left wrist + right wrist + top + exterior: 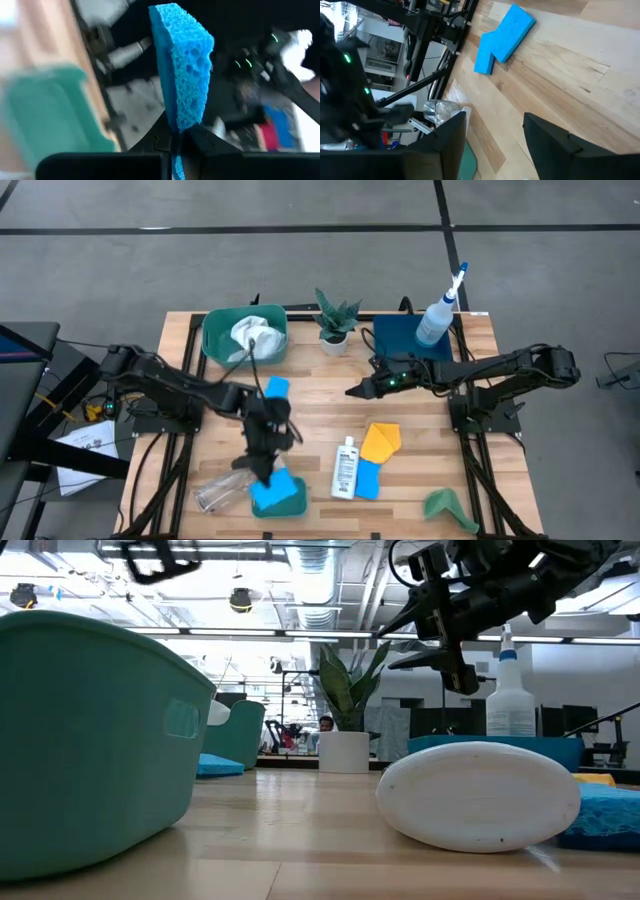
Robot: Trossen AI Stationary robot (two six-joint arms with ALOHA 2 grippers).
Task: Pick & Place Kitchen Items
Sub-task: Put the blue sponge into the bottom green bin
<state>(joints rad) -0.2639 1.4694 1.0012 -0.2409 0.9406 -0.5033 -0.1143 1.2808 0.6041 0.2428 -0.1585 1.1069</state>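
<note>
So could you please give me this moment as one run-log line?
left gripper: shut on blue sponge, above near green tub | right gripper: open, empty, mid-table | white spray bottle: upright on dark blue tray

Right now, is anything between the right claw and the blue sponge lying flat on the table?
Nothing visible. Only bare table lies between the open right claw and the flat sponge. The left arm passes on the sponge's far side, and the left claw grips a second sponge away from that line.
</note>
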